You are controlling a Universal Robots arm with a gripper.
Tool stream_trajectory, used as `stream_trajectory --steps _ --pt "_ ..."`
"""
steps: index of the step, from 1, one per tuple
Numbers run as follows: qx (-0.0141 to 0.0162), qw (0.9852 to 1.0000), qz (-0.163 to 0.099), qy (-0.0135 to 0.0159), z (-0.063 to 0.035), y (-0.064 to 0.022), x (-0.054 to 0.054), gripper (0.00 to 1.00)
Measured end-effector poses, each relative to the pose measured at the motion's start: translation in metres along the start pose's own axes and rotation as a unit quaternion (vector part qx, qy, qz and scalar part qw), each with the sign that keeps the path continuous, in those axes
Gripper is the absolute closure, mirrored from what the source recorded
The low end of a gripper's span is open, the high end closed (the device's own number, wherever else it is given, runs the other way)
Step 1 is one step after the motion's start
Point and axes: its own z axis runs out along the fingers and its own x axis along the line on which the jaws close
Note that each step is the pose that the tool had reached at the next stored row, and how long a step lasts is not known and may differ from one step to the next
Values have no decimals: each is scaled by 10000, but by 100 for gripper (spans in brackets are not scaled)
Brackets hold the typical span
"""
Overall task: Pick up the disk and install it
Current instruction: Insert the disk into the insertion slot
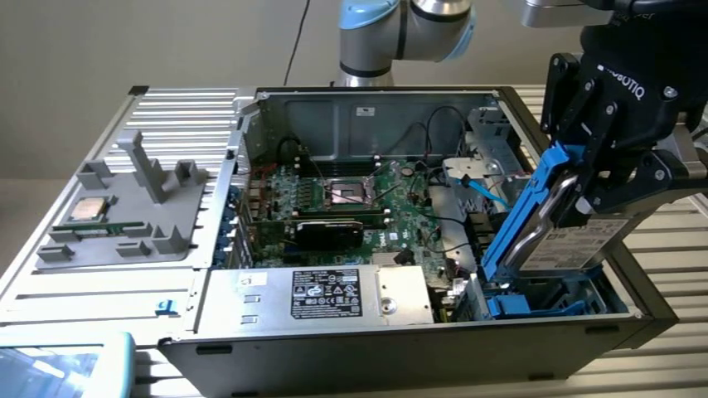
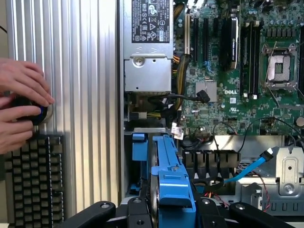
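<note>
Presently the gripper (image 1: 603,195) is clamped on the disk (image 1: 559,245), which hangs steeply on edge in its blue carrier (image 1: 518,224), long axis slanting down from the jaws to the blue drive bay (image 1: 542,305) just beneath, at the corner of the case (image 1: 443,352) on the exterior view's right.

Blue-framed disk (image 2: 173,190) clamped between fingers (image 2: 137,214), motherboard (image 2: 228,95) beyond, hands (image 2: 21,83) by keyboard (image 2: 33,180)

Even soft light w/ mild glare on ribbed table (image 2: 90,95), shadows inside PC case (image 1: 332,116)
</note>
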Motion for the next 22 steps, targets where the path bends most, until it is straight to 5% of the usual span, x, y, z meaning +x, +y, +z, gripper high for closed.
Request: stream_trajectory --steps 7,12,22 --pt "6 10000 0 2 6 1 0 63" --pt "55 10000 -2 34 29 8 0 63" --pt "69 9998 -12 208 121 47 -5 63"
